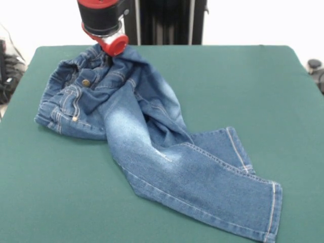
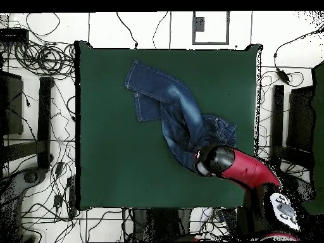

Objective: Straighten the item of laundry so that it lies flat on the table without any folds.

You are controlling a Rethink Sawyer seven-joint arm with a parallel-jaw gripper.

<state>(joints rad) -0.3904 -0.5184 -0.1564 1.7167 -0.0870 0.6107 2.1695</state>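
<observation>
The jeans (image 1: pixel 152 147), soft, limp denim lying twisted and bunched at the waistband on the green table (image 1: pixel 263 81), should drag easily if taken by a waistband corner or hem; whether the gripper (image 1: pixel 109 48) above the waistband grips cloth, I cannot tell.

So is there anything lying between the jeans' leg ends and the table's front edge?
No. In the front view the jeans reach almost to the near edge, and the green table beside them is bare cloth; the overhead view agrees.

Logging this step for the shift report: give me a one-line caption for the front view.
Gripper down at the waist end of crumpled blue jeans, legs crossed and twisted on the green table.
</observation>
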